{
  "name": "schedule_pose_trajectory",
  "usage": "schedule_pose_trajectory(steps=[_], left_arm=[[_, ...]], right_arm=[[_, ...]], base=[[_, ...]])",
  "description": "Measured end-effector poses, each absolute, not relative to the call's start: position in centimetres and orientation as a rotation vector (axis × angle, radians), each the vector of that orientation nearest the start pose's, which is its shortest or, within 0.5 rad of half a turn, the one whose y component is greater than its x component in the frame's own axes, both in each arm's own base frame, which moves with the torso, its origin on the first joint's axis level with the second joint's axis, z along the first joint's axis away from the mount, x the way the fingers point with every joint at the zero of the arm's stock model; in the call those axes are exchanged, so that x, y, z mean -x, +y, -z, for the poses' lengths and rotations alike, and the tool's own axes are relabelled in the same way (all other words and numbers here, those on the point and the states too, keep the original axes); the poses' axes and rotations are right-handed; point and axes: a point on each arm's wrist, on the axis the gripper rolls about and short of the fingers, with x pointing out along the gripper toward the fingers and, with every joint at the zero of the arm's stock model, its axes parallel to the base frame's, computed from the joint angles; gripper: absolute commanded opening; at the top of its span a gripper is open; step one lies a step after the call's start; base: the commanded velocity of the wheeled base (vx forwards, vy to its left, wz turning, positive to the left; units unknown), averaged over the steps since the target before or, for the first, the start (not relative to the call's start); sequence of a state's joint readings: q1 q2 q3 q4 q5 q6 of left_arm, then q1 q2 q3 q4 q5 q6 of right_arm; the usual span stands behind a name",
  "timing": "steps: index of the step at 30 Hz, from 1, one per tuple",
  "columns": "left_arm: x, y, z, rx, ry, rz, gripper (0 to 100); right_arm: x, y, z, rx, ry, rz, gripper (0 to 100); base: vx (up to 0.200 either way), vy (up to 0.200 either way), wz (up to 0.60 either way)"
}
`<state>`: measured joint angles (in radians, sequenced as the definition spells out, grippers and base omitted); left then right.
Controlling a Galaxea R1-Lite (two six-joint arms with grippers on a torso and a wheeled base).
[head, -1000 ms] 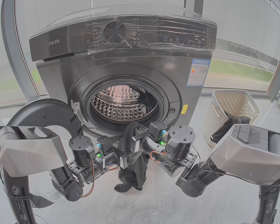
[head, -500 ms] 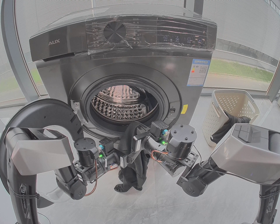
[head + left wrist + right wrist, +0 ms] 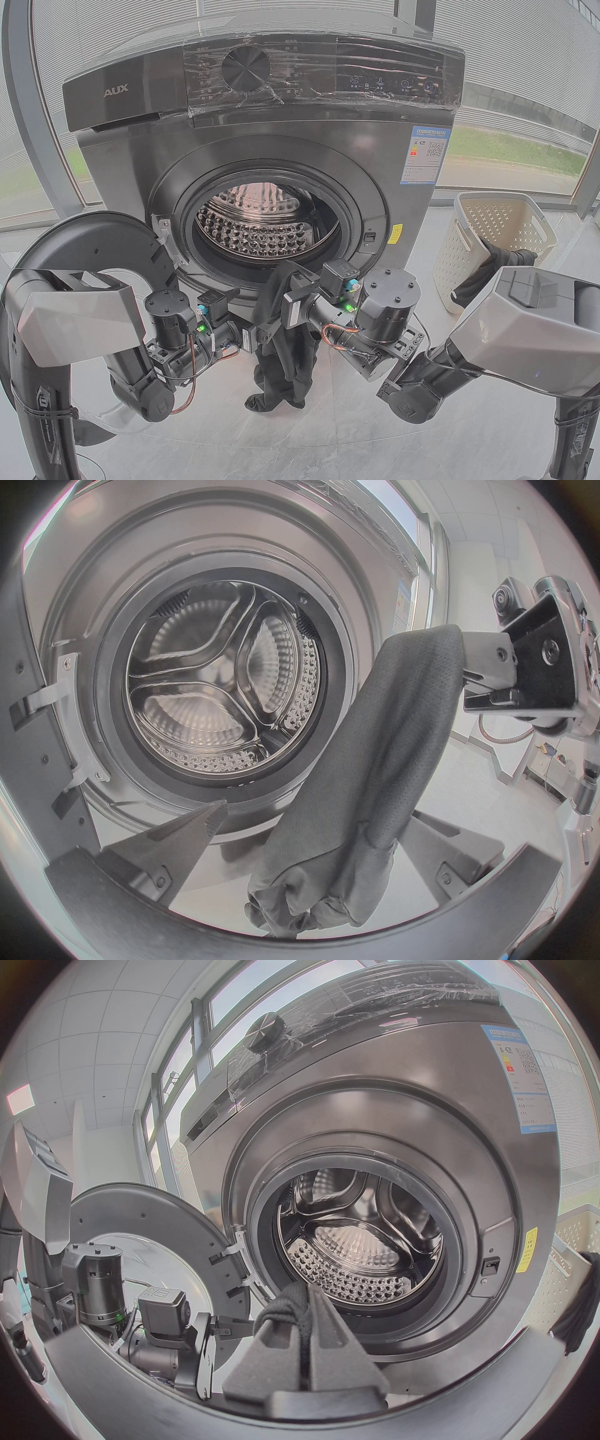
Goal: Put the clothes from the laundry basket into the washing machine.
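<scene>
The left arm (image 3: 78,322) and right arm (image 3: 531,328) are clad in angular grey shells; black screw-topped joints (image 3: 387,294), orange cables (image 3: 324,334) and green lights (image 3: 201,327) are seen.

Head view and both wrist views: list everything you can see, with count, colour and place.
washing machine: one, dark grey, straight ahead.
door: one, dark grey, swung open on the robot's left.
drum: one, shiny steel, behind the open port; no clothes visible inside.
hanging garment: one, black, in front of the port, lower end down near the floor.
laundry basket: one, cream, on the floor to the right of the machine.
second garment: one, black, draped over the basket's rim.
right gripper: one, black, shut on the hanging garment's top.
left gripper: one, black, open, beside the hanging garment.
</scene>
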<state>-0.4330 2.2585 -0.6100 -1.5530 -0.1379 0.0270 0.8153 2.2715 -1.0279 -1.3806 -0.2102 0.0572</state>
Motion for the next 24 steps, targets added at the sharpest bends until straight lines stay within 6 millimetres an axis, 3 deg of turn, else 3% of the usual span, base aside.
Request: schedule_pose_trajectory(steps=[24], left_arm=[[-32.6,-16.4,-4.8,-0.027,0.042,0.603,100]], right_arm=[[-29.2,30.6,-9.8,-0.123,-0.097,-0.612,0]], base=[[0.000,0.000,0.00]])
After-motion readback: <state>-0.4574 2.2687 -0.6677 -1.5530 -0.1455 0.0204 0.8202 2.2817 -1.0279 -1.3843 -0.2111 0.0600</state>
